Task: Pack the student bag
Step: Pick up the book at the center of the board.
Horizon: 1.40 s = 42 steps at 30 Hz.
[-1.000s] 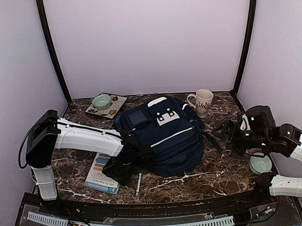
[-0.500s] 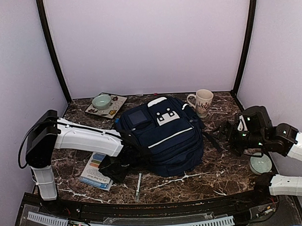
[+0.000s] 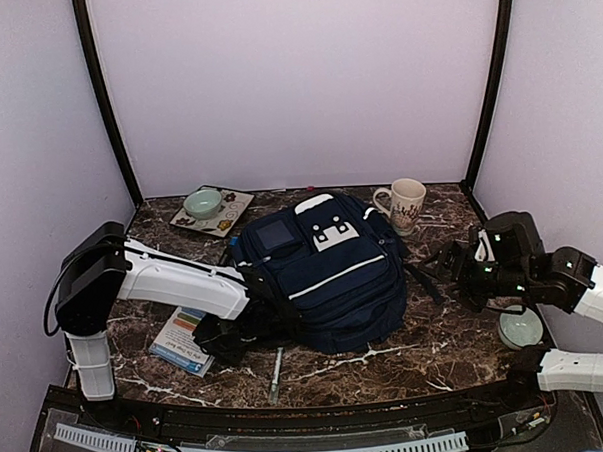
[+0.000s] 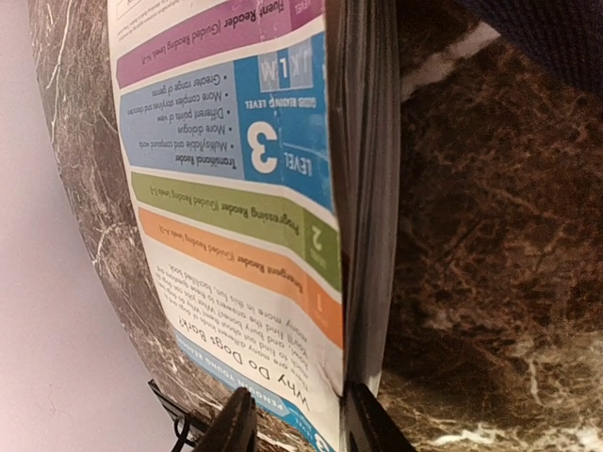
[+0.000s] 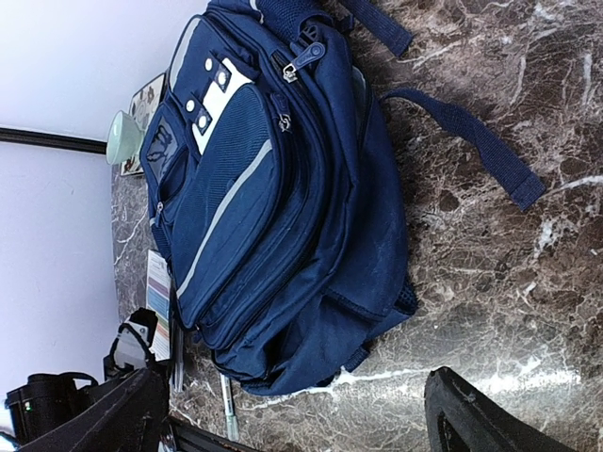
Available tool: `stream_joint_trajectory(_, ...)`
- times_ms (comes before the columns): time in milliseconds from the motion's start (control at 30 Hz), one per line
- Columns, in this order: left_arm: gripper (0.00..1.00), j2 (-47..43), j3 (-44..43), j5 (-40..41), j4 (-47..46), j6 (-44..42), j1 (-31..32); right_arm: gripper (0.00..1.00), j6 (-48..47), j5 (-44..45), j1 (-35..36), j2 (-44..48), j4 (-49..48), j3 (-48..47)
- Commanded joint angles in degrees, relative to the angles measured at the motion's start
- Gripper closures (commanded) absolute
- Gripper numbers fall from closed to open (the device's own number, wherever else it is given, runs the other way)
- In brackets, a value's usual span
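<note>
The navy-blue student bag [image 3: 323,270] lies flat in the middle of the table, pockets up and zipped; it also fills the right wrist view [image 5: 273,198]. A thin book [image 3: 176,338] with coloured level bands lies at the bag's left front corner. My left gripper [image 3: 219,342] is at the book's right edge, and in the left wrist view [image 4: 300,428] its two fingers straddle the corner of the book [image 4: 226,179], part open. My right gripper [image 3: 462,269] hangs open and empty to the right of the bag, over the strap [image 5: 471,141].
A pen [image 3: 277,372] lies in front of the bag. A white mug [image 3: 406,203] stands at the back right. A patterned plate [image 3: 226,217] with a green bowl [image 3: 202,202] sits at the back left. Another green bowl [image 3: 521,328] sits under my right arm.
My left gripper has moved left, and the book has slid and turned left with it. The right gripper has hardly moved.
</note>
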<state>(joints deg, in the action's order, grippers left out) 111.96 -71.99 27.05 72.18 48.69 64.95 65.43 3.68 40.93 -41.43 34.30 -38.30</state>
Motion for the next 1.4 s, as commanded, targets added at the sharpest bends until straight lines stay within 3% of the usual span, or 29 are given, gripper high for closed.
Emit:
stream_joint_trajectory(0, 0.67, 1.3, 2.1, 4.2, -1.1, 1.4, 0.0, 0.03, 0.2, 0.6, -0.1, 1.4, -0.9, 0.6)
stream_joint_trajectory(267, 0.72, 4.7, 2.2, 11.2, 0.6, 4.3, 0.0, 0.03, 0.2, 0.9, -0.1, 2.3, 0.2, 0.9)
stream_joint_trajectory(533, 0.68, 3.8, 0.6, 14.4, 5.5, 8.1, -1.1, 0.03, 0.6, 1.7, -0.1, 3.4, 1.3, 1.0)
stream_joint_trajectory(933, 0.64, 6.3, 5.5, 15.3, -4.1, 1.9, -5.2, 0.03, -0.8, 2.1, -0.1, 1.7, 1.2, 0.4)
stream_joint_trajectory(1100, 0.70, 7.3, 6.3, 19.0, -4.5, 2.3, -5.9, 0.02, -1.7, 2.7, -0.1, 0.8, 1.4, -0.3)
stream_joint_trajectory(1133, 0.75, 7.3, 6.1, 19.5, -4.7, 2.0, -6.4, 0.02, -1.9, 2.9, -0.1, 0.8, 1.4, -0.4)
stream_joint_trajectory(1200, 0.98, 7.1, 5.6, 20.9, -4.7, 1.2, -7.5, 0.02, -2.2, 3.2, -0.1, 0.6, 1.3, -0.6)
stream_joint_trajectory(1367, 1.00, 6.3, 4.6, 22.7, -8.2, -4.6, -8.8, 0.02, -2.7, 3.7, -0.1, 0.0, 1.3, -1.3)
